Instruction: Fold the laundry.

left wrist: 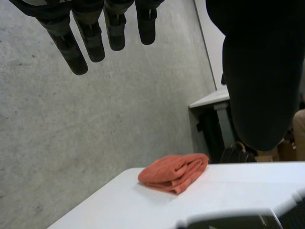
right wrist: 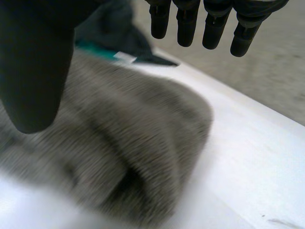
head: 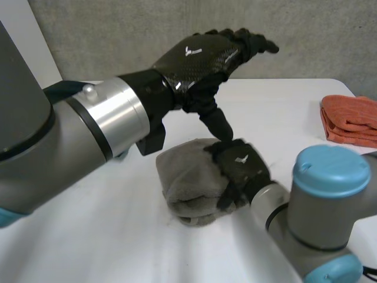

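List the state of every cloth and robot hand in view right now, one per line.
grey towel: folded into a thick bundle, lying on the white table.
orange towel: folded, lying apart at the table's far right edge.
left robot hand: open, raised above the table, holding nothing.
right robot hand: open, at the grey towel's right side, fingers not closed on it.

Grey concrete wall (head: 118, 29) behind white table (head: 118, 247).

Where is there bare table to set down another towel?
Bare table lies on the grey towel's left-arm side, and a strip between it and the orange towel. Crowded over the grey towel: right hand on it, left hand above.
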